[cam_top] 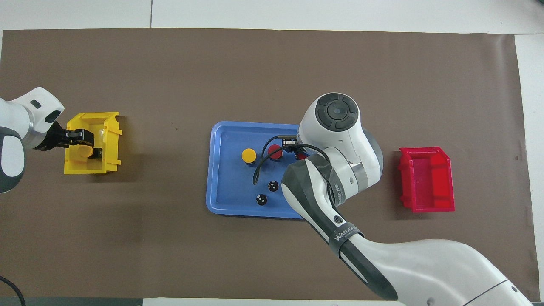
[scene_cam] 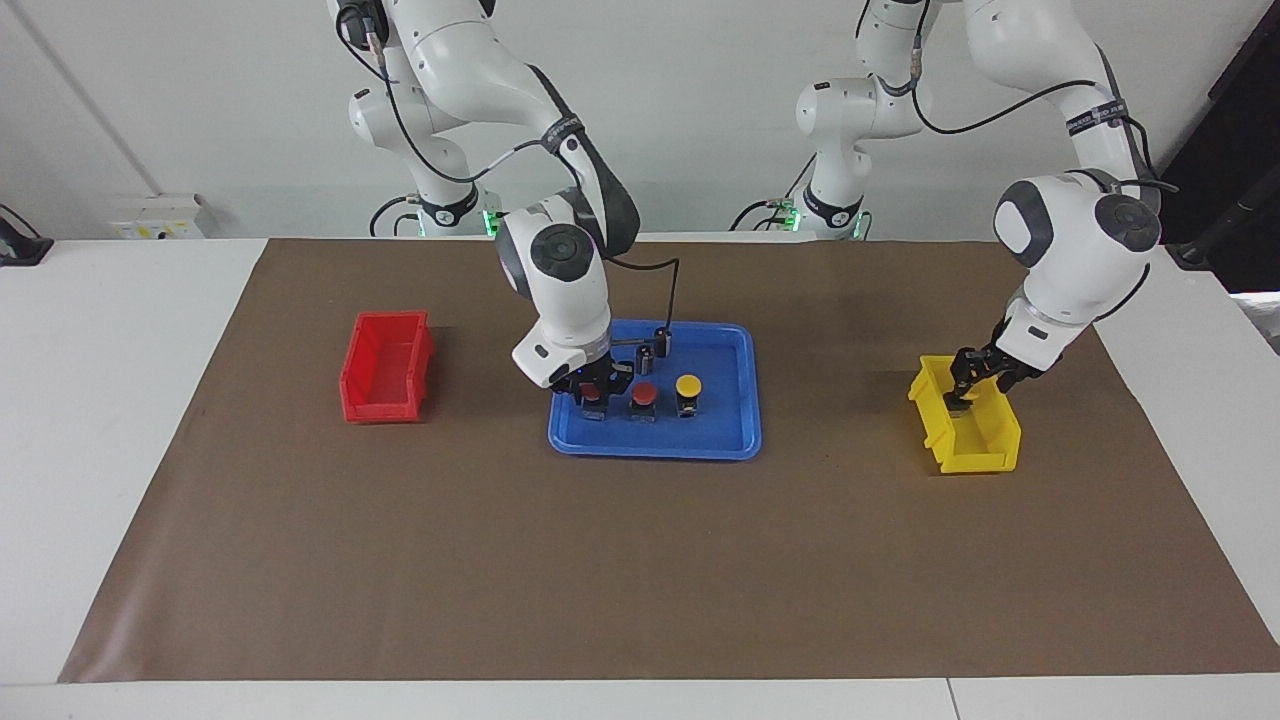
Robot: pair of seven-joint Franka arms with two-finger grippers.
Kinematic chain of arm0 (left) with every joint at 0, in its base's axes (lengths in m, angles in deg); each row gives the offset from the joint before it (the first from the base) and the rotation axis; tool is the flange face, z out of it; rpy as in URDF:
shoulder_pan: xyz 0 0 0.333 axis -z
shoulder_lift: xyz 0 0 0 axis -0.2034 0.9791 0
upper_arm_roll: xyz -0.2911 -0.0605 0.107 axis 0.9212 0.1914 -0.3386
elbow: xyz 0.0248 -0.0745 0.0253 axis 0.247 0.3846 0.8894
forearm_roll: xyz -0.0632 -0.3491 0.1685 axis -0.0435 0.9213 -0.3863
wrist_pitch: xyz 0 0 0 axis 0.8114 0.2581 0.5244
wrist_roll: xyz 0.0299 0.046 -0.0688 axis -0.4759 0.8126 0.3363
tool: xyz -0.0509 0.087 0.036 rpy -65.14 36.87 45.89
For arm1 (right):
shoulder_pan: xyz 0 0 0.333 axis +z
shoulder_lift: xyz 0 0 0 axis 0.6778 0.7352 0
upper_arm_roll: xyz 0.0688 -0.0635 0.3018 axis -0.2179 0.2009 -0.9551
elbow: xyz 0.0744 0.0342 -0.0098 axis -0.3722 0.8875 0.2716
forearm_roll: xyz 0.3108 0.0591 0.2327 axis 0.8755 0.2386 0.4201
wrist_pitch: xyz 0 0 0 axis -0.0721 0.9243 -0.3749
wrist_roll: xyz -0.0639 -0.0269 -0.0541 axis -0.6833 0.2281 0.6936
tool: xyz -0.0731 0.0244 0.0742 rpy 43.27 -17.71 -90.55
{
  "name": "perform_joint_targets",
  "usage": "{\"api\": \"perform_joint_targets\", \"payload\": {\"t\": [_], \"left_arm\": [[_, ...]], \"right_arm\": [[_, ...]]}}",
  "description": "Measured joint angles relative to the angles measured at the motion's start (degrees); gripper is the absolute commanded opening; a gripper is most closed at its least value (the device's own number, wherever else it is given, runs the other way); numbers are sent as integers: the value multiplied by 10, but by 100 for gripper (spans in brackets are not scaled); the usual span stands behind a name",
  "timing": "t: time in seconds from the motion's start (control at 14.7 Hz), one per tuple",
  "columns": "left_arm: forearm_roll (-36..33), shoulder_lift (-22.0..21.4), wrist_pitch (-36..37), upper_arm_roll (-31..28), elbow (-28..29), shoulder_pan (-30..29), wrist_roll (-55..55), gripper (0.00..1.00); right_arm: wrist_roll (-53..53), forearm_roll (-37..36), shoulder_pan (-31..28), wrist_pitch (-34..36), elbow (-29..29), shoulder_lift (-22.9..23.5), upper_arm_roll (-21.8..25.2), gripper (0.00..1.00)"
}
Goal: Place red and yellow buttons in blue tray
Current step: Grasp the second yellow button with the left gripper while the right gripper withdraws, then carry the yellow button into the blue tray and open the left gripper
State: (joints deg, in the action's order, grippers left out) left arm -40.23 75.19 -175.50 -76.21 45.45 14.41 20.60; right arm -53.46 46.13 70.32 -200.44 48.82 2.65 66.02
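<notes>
While hunting for trouble spots here, worth starting at the blue tray in the middle of the mat: two red buttons and one yellow button standing in a row in it, plus two dark cylinders nearer the robots. Right gripper down low on the end red button, the one toward the right arm's end; can't tell whether clamped on it or letting go. Risk there: lifting away while half-gripping, tipping that button or knocking it into the other red button just beside it. Also a loose black cable hanging off the wrist over the tray, close to the cylinders, could snag one. Fourth button, the last yellow one, not in the tray yet, sitting in the yellow bin toward the left arm's end, with the left gripper dipped into the bin right at it. Can't tell whether closed on it either. Possible trouble: a shallow pinch on the round cap and a slip on the way up, or catching the bin wall and dragging the whole bin along. Red bin off at the right arm's end, well apart from all this.
</notes>
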Motion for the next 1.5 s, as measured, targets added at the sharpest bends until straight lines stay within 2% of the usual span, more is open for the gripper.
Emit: {"api": "perform_joint_targets", "payload": {"t": [0.07,0.2,0.34,0.41,0.48,0.54,0.75,0.82,1.02,1.09,1.22,1.36,1.5], "left_arm": [[0,0,-8,0,7,0,0,69],[0,0,-18,1,17,0,0,68],[0,0,-23,2,23,0,0,60],[0,0,-28,2,26,0,0,49],[0,0,-33,2,30,0,0,15],[0,0,-35,2,33,0,0,1],[0,-1,-26,3,27,0,0,1],[0,-1,7,5,4,1,-1,1],[0,-3,185,10,-143,20,-19,1],[0,-5,216,12,-176,39,-47,1],[0,-5,218,16,-184,113,-143,1],[3,4,165,23,-147,197,-236,1],[18,19,105,26,-110,256,-291,1]], "right_arm": [[0,0,0,-2,0,0,1,100],[0,0,-3,-7,-5,-4,7,100],[0,-5,-12,9,-22,-19,13,100],[0,-16,-24,46,-40,-30,14,100],[0,-26,-38,95,-64,-43,14,100],[-4,-33,-53,147,-89,-61,15,100],[-38,-37,-92,272,-143,-110,15,100],[-55,-37,-109,301,-156,-122,15,100],[-103,-37,-161,364,-174,-160,16,100],[-115,-37,-174,382,-175,-171,17,100],[-158,-39,-204,425,-185,-189,17,100],[-221,-46,-244,459,-205,-196,17,100],[-300,-47,-298,465,-209,-196,18,100]]}}
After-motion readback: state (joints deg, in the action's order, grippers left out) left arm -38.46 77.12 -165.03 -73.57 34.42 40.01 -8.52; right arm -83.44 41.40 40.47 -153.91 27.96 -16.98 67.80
